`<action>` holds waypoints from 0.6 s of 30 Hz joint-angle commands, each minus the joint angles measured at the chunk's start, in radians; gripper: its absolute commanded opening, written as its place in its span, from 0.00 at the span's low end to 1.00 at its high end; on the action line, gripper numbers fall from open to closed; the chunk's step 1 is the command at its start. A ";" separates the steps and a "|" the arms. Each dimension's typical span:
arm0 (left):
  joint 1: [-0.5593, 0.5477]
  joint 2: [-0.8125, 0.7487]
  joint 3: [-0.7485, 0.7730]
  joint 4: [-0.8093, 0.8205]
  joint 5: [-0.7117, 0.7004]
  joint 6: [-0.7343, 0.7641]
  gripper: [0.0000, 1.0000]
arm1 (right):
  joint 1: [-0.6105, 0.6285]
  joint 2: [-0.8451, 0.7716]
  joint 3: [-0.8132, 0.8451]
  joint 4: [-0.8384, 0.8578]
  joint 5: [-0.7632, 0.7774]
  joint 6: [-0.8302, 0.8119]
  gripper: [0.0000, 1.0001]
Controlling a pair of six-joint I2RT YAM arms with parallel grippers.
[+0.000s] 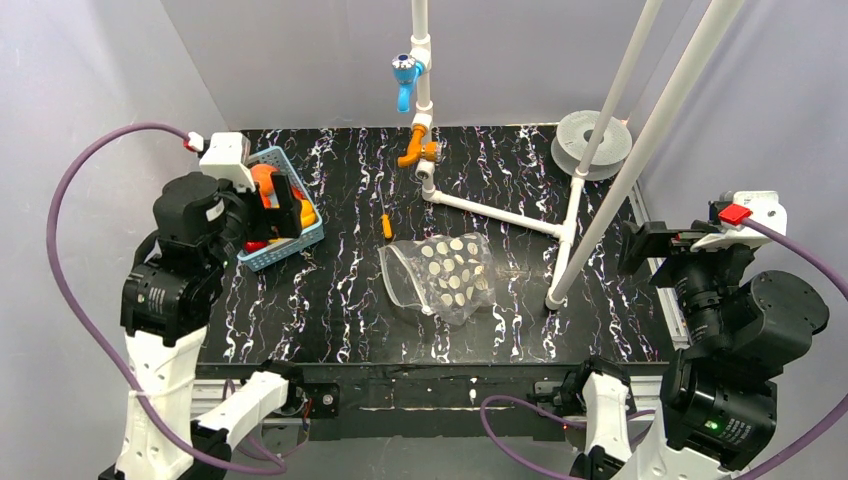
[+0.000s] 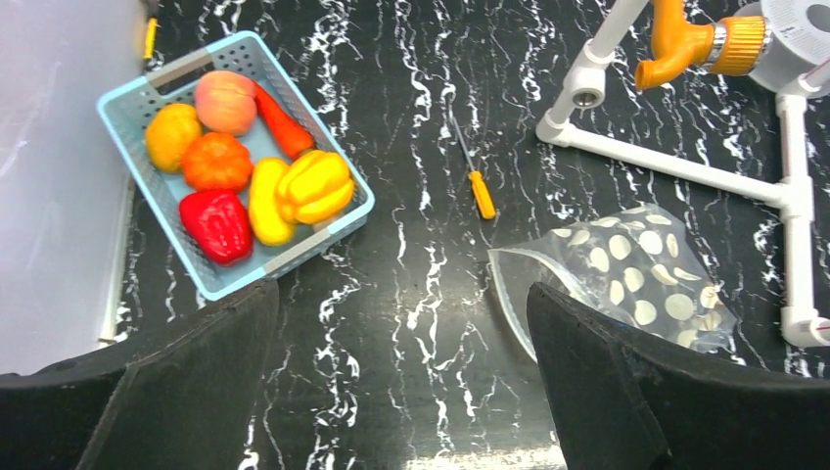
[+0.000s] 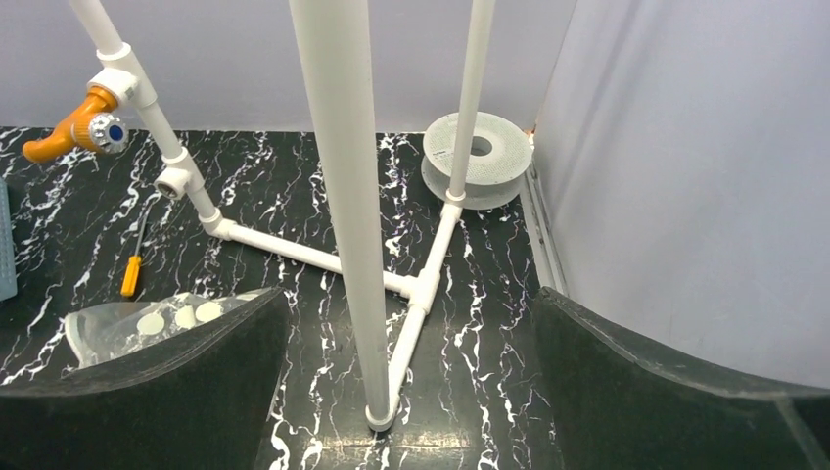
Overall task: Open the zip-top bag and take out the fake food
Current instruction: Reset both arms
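Clear crinkly plastic zip-top bag with white polka dots (image 1: 445,275) lies flat at table centre, mouth facing 9 o'clock and gaping open, nothing visible inside, neither gripper touching it. Glossy plastic fake food (image 2: 245,176) sits in the light blue perforated plastic basket (image 2: 333,230) at about 10 o'clock from the bag, well apart from it. I count 7 pieces: peach, yellow-orange round fruit, orange ribbed piece, red pepper, yellow oblong, yellow pepper, red-orange carrot. Small orange-handled screwdriver (image 2: 477,186) lies loose at 11 o'clock of the bag, between bag and basket. White PVC pipe frame (image 1: 500,212) runs from 12 to 3 o'clock of the bag, grey filament spool (image 1: 590,143) at 1 o'clock.

Left gripper (image 2: 406,333): jaws wide apart, holding nothing, hanging over the table's 9 o'clock edge by the basket. Right gripper (image 3: 411,333): jaws wide apart, empty, parked at the 3 o'clock edge behind the pipe.

Progress, my read: bag opened, food out, 0 pieces left in it. Looks done; nothing left as far as the frames show.
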 commanded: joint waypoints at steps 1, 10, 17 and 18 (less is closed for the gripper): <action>-0.027 -0.057 -0.012 -0.009 -0.112 0.050 0.98 | -0.024 0.013 -0.003 0.053 0.004 0.007 0.98; -0.046 -0.101 -0.043 -0.003 -0.108 0.074 0.98 | -0.065 -0.005 -0.032 0.051 -0.025 0.006 0.98; -0.047 -0.132 -0.075 0.009 -0.103 0.072 0.98 | -0.070 -0.028 -0.069 0.055 -0.039 0.007 0.98; -0.047 -0.136 -0.081 0.010 -0.103 0.072 0.98 | -0.070 -0.031 -0.074 0.056 -0.038 0.008 0.98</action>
